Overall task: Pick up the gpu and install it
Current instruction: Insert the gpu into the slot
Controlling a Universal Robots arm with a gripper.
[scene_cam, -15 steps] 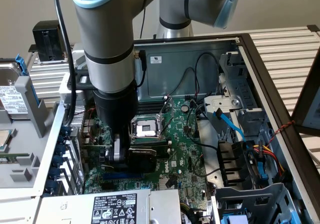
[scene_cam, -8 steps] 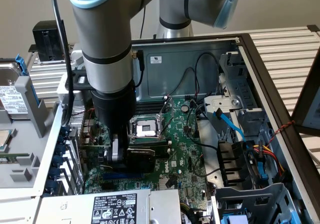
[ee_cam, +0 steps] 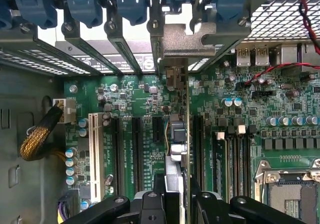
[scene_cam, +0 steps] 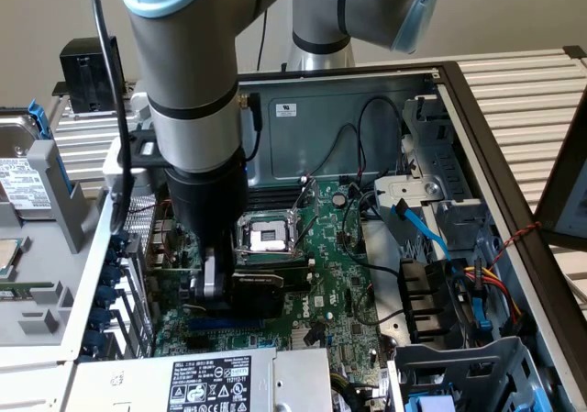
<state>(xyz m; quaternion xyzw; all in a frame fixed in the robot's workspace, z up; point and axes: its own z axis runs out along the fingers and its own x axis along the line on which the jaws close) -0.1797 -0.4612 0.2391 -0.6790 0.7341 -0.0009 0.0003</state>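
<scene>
Mobo (scene_cam: 339, 267) right under the gripper (scene_cam: 225, 295). CPU socket (scene_cam: 261, 236) just beside it, PSU (scene_cam: 211, 380) near. Blue SATA cable (scene_cam: 422, 230) well apart, HDD w/ white label (scene_cam: 18, 178) farthest off.

slatted white table (scene_cam: 525, 95) carries open computer case (scene_cam: 330, 123), grey parts tray (scene_cam: 46, 325) alongside.

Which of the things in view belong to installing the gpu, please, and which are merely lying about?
In the job:
- the gpu, gripped in the pincer
- the motherboard with its black expansion slots

Lying about:
- the hard drive, outside the case
- the power supply
- the blue cable
</scene>
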